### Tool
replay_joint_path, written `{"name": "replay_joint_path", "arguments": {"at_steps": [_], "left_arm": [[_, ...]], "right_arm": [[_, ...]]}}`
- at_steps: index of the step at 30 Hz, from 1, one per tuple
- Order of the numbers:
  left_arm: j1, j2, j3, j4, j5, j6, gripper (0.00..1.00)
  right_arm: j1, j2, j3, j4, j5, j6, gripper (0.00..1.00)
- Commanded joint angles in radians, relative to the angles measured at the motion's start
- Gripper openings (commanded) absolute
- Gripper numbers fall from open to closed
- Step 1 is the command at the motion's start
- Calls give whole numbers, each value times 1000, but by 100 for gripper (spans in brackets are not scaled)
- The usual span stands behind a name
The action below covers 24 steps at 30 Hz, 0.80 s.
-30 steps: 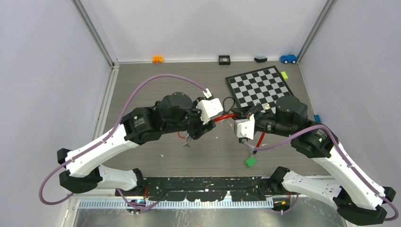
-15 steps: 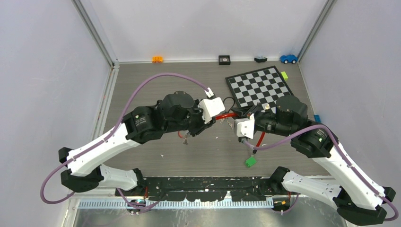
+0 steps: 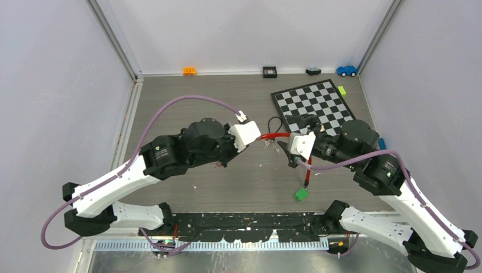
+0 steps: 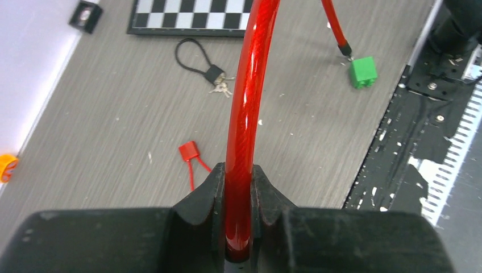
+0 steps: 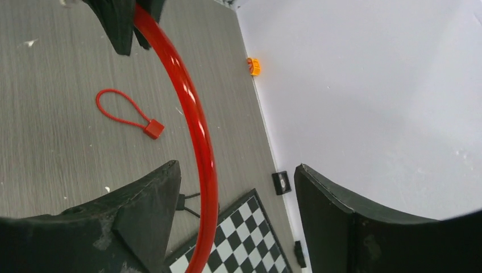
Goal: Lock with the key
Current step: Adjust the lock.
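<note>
We look down on a grey table (image 3: 170, 102) with two robot arms reaching toward its middle. The left gripper (image 4: 239, 176) is clenched on a thick red cable (image 4: 244, 91), its two black fingers pressed against either side of it. From that grip the cable arches over to the right gripper (image 5: 236, 170), whose fingers stand wide apart. The cable passes between them, close to one finger, and is not pinched. Past the right arm, the cable runs down toward the near edge of the table. Its dark-tipped end lies right at a small green block (image 4: 362, 71), and we cannot tell whether it is plugged in.

The keys (image 4: 220, 88) lie on the table, apart from both grippers. They hang on a black loop (image 4: 193, 56) just near a chessboard (image 3: 312, 105). A small red tag (image 4: 188, 152) with a thin red loop lies on the table below the cable. An orange piece (image 3: 189, 71) and a blue toy car (image 3: 346, 70) sit by the far wall.
</note>
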Motion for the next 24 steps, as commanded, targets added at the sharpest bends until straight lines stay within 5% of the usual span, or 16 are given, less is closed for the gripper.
{"name": "replay_joint_path", "arguments": {"at_steps": [1,7,14,24], "left_arm": [[-2,-94,-16,145,-113,-2,0],[-2,-119,-31,147,-146,-6,0],[-3,-158,-60,170,-161,18,0],[-3,-197,-82,212,-168,11,0]], "right_arm": [[5,-70,-84,157,133,253,79],[5,-138,-320,265,230,492,79],[5,-182,-591,503,673,819,79],[5,-191,-828,708,784,1277,71]]}}
